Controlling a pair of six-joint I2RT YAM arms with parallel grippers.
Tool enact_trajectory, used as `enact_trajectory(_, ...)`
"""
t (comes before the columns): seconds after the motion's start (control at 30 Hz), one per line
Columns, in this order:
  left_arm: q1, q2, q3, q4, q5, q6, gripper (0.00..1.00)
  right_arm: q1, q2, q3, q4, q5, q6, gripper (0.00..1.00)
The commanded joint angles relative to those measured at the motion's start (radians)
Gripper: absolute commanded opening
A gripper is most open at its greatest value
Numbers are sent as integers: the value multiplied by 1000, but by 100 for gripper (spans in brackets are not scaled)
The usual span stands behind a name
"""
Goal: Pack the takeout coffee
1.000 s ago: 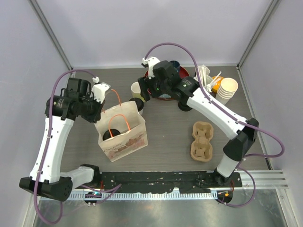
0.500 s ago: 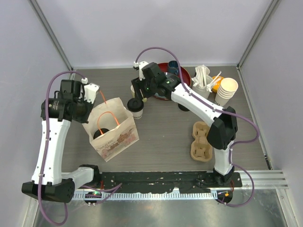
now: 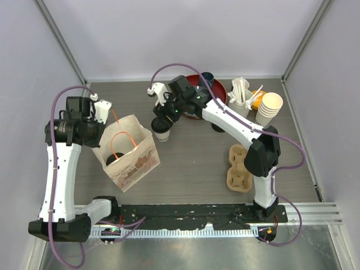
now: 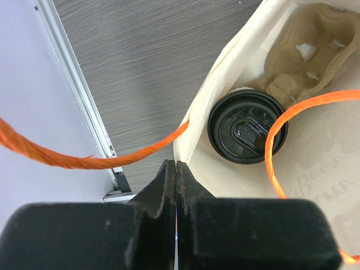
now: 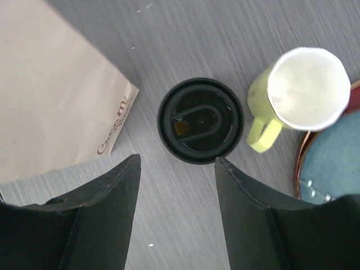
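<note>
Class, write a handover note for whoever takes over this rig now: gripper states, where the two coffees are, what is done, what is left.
Left gripper: jaws shut at the paper bag's rim; the orange handle runs past them, pinch not visible.
Right gripper: jaws open over the second cup, both fingertips still short of it.
First cup: lidded, upright inside the bag beside a cardboard carrier.
Second cup: lidded, on the table between the bag and a yellow mug.
Done: one cup packed. Left: grasp the second cup and set it in the bag.

Bag point(image 3: 134, 163) pulled left; right jaws shifted over lidded cup point(image 5: 201, 120)
</note>
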State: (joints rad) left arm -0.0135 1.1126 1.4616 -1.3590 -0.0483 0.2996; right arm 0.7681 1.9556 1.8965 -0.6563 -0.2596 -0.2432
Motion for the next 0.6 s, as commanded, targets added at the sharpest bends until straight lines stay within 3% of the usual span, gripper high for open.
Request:
enact_trajectory(0.0, 9, -22, -3, -216, 2, 21, 0, -1, 40, 99, -158, -184, -327, 58)
enact_trajectory(0.23, 9, -27, -7, -216, 24, 21, 0, 0, 101, 179, -258, -296, -502, 57)
enact_trajectory(0.57, 9, -17, -4, -218, 76, 30, 0, 16, 216, 279, -261, -251, -501, 56)
